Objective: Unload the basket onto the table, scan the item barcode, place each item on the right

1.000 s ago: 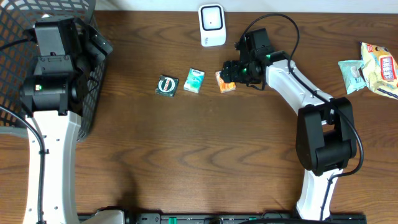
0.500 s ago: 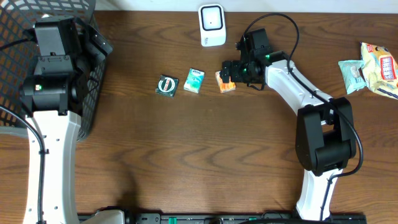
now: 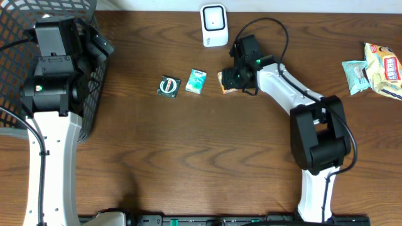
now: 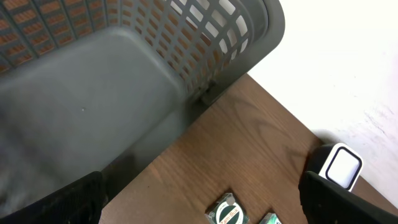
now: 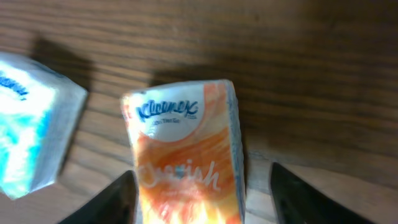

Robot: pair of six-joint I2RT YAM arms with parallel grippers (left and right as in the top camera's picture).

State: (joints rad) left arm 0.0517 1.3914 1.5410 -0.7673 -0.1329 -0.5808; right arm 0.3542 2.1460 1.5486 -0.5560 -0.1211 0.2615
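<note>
Overhead: one orange tissue pack (image 3: pixel 226 83) lies on the worktop (image 3: pixel 207 150), rightmost in a row with one teal pack (image 3: pixel 196 81) and one green packet (image 3: pixel 168 86); one scanner (image 3: pixel 214 25)
Left wrist: left fingers (image 4: pixel 78 199) wide apart, nothing between; one basket (image 4: pixel 124 93)
Right wrist: pack's long axis runs away from the camera, logo end farthest; right fingers (image 5: pixel 115 202) apart, one on each side

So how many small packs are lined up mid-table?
3: green pack on the left, teal pack in the middle, orange pack on the right, between the right fingers.
</note>
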